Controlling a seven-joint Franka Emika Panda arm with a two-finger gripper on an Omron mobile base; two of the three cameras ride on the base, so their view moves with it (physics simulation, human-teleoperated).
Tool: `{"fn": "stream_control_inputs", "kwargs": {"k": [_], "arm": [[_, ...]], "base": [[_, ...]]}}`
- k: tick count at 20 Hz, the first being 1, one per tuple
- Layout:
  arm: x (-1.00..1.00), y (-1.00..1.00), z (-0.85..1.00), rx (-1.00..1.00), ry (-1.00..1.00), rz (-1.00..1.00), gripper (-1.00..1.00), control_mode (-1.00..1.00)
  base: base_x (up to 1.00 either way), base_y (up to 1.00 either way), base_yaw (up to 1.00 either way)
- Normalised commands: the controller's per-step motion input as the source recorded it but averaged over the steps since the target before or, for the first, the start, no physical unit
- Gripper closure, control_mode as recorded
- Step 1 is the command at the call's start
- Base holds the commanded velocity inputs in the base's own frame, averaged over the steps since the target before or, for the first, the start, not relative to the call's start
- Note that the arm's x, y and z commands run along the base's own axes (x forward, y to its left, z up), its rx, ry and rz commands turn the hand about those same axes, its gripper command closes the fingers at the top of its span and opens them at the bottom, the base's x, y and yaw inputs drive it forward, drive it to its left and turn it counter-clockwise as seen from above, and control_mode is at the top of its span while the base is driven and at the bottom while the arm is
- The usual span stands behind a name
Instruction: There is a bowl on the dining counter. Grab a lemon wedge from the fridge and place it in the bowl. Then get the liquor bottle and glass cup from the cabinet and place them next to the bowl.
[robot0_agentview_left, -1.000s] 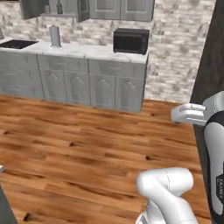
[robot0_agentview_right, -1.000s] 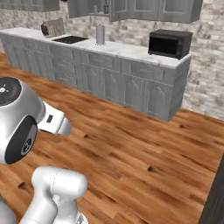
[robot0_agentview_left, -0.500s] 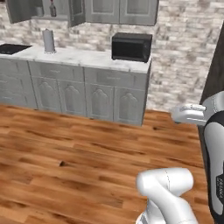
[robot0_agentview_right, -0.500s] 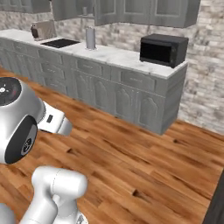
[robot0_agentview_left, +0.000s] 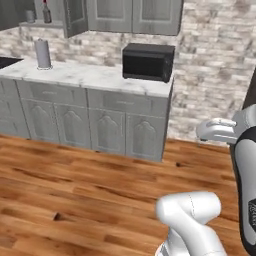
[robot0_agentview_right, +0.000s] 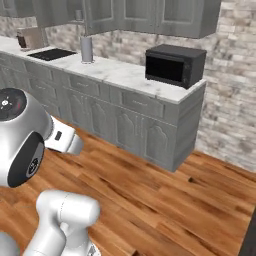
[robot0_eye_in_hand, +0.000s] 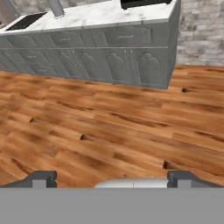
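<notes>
My gripper (robot0_eye_in_hand: 112, 178) is open, its two dark fingertips (robot0_eye_in_hand: 43, 178) far apart with nothing between them, and it points down at the bare wooden floor (robot0_eye_in_hand: 109, 127). High at the far left, a wall cabinet (robot0_agentview_left: 75, 17) stands with its door ajar. On its shelf I see a dark bottle with a red top (robot0_agentview_left: 46, 11), which looks like the liquor bottle, and a small glass cup (robot0_agentview_left: 30, 16) beside it. My white arm (robot0_agentview_left: 245, 165) rises well away from them.
A grey base-cabinet run with a marble counter (robot0_agentview_left: 95, 76) lies ahead. It carries a black microwave (robot0_agentview_left: 149, 61), a grey cylinder (robot0_agentview_left: 43, 54), a dark cooktop (robot0_agentview_right: 51, 54) and a toaster (robot0_agentview_right: 30, 37). Open floor lies between me and the counter.
The whole picture has shifted: the base has driven closer to the counter, so the microwave and cabinets look larger. The gripper has stayed open.
</notes>
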Motion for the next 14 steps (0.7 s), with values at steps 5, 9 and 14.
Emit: {"fn": "stream_control_inputs", "kwargs": {"k": [5,9,14], "arm": [[0.0,0.0,0.0,0.0,0.0,0.0,-1.0,1.0],[0.0,0.0,0.0,0.0,0.0,0.0,-1.0,1.0],[0.0,0.0,0.0,0.0,0.0,0.0,-1.0,1.0]], "base": [[1.0,0.34,-0.12],[1.0,0.56,-0.08],[1.0,0.67,-0.07]]}}
